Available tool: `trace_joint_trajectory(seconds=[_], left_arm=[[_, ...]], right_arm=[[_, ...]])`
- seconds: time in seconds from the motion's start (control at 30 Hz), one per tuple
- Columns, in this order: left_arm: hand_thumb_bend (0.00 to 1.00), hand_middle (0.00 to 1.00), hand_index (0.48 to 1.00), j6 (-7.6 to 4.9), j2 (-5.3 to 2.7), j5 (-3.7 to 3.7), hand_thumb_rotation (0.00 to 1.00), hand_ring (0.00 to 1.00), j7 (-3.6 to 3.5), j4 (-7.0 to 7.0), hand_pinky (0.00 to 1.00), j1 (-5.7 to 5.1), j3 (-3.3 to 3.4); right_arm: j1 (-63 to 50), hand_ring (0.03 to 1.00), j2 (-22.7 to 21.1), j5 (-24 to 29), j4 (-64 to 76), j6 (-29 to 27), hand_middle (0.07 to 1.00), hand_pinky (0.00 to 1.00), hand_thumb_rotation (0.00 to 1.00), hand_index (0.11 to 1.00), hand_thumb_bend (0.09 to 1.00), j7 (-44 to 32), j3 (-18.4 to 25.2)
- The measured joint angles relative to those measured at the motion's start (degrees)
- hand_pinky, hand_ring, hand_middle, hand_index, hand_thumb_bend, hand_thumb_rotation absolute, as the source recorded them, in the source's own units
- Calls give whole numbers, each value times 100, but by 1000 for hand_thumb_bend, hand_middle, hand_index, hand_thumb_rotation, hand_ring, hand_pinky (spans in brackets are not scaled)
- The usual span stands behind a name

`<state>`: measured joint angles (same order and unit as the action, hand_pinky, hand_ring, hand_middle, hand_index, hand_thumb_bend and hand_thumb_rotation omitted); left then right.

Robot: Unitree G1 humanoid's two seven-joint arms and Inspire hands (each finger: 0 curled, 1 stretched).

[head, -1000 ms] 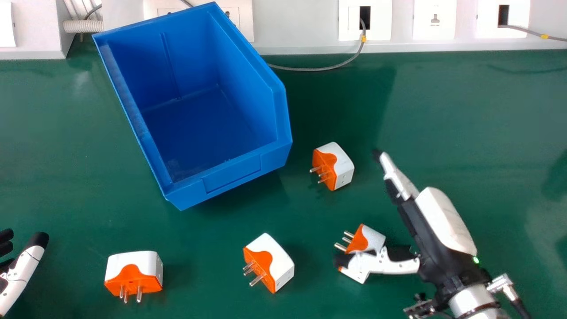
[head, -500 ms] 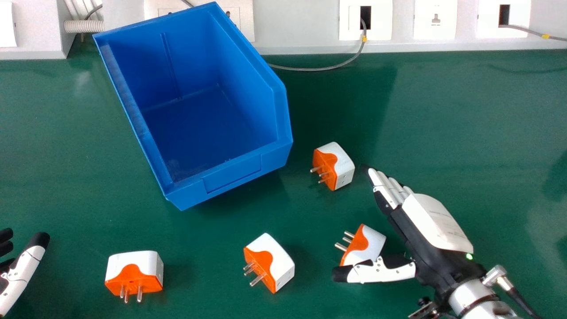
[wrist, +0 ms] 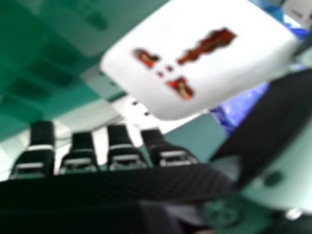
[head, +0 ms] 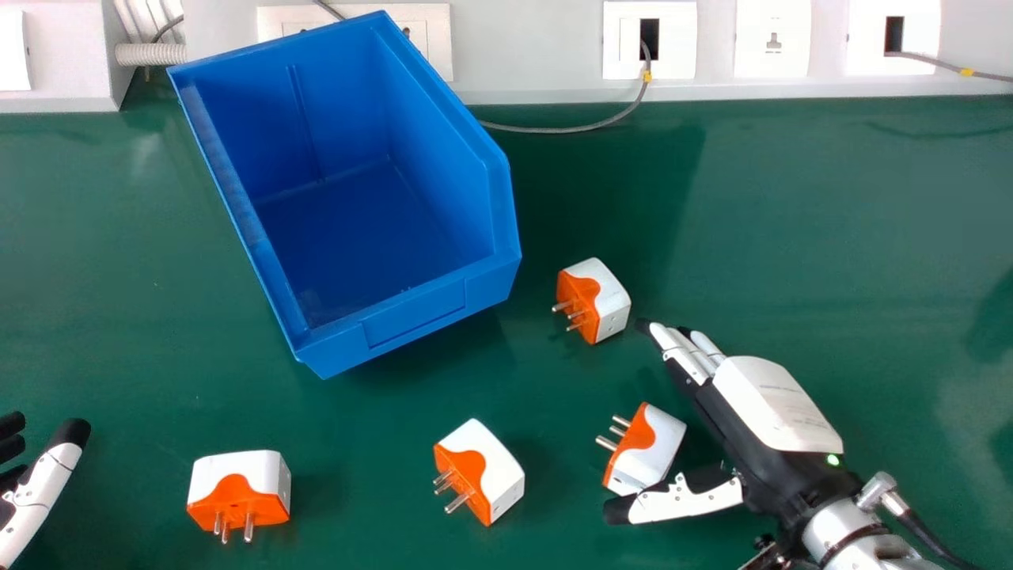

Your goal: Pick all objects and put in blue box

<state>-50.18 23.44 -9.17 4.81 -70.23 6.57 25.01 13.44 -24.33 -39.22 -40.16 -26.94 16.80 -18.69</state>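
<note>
From where I stand, the job is at an early pick: the right hand (head: 772, 404) is lined up on the nearest plug (head: 649, 451), with the bench (head: 870, 261) carrying this one and three others. That hand is open wide, fingers reaching out long and thumb well off from them, and the plug sits in the gap between. I can't tell whether the thumb touches its near end, but nothing is gripped.

The plug lies on the bench on the robot's right, nearer to it than the box (head: 411, 317). Its prongs point left and a little away from the robot; its long axis slants from far right to near left, and its socket face looks in towards the palm.

Next, I'd judge, the fingers and thumb have to close on the white body, clear of the prongs, then lift and carry it left and forward over the rim. Closing unevenly could well twist the plug or push it out. The left hand (head: 36, 499) shows at the head view's left edge.
</note>
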Motion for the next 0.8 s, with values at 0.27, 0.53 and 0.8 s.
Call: trace_joint_trajectory(seconds=[0.27,0.53,0.8], left_arm=[[846,735,746,1,-1,6,356,749,7,-2,708,4,-3],[844,735,749,-3,-2,-14,353,750,-101,0,708,20,7],[841,732,745,-11,-1,-7,349,745,-94,0,700,16,8]], right_arm=[[105,526,210,32,-181,288,555,485,35,518,557,575,-123],[141,456,239,123,-210,235,484,418,0,487,504,879,-147],[138,460,234,170,-293,88,482,432,0,479,504,938,-164]])
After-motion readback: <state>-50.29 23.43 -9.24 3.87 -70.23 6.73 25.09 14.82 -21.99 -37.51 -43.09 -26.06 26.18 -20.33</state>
